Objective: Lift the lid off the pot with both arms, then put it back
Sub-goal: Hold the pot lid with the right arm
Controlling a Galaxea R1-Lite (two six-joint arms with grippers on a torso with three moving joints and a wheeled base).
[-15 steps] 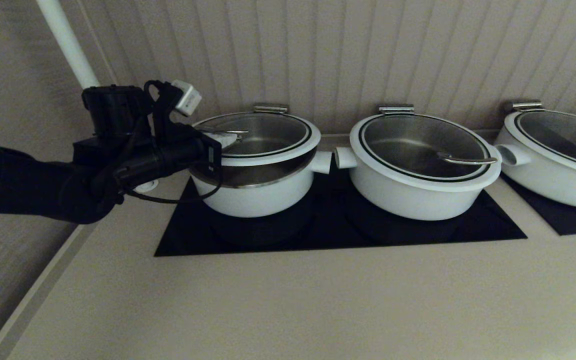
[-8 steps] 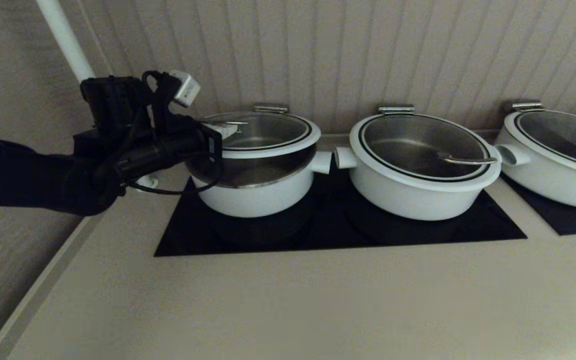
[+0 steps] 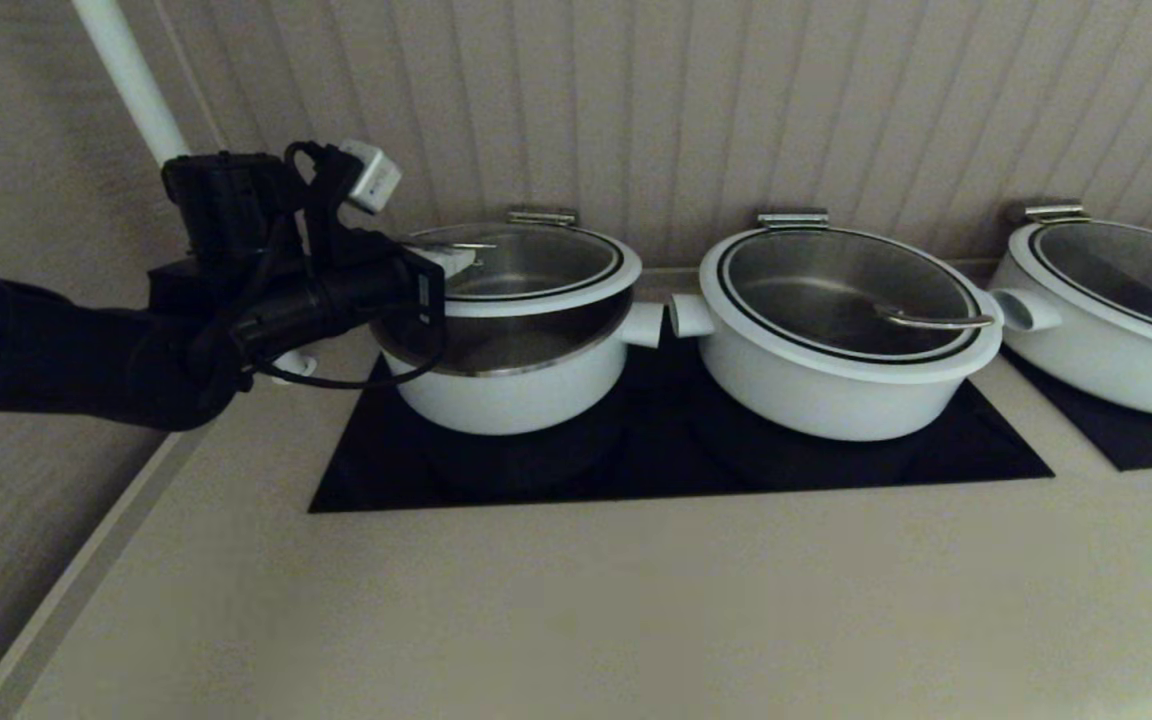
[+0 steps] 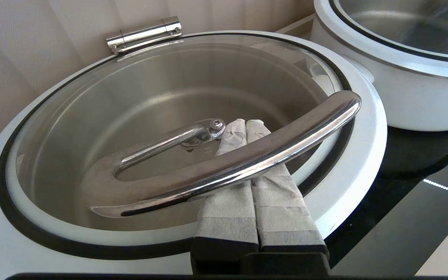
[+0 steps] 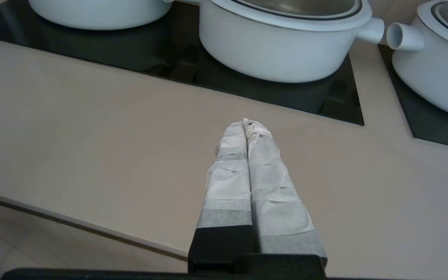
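The lid (image 3: 536,265), clear glass with a white rim, hangs tilted above the pot (image 3: 516,390), its left side higher, and the pot's steel inside shows in the gap. My left gripper (image 3: 451,262) is at the lid's left side. In the left wrist view the gripper (image 4: 246,122) is shut, and its taped fingers (image 4: 228,202) pass under the lid's steel loop handle (image 4: 247,155), which rests across them. My right gripper (image 5: 246,123) is shut and empty, low over the bare counter in front of the pots, out of the head view.
A wider white pot (image 3: 836,380) with its lid on stands right beside the small pot on the black cooktop (image 3: 676,470). A third pot (image 3: 1106,330) stands far right. A white pole (image 3: 131,80) rises behind my left arm. The ribbed wall is close behind.
My left gripper has risen a little with the lid's handle on it, widening the gap between lid and pot. In the last half second it has hardly moved.
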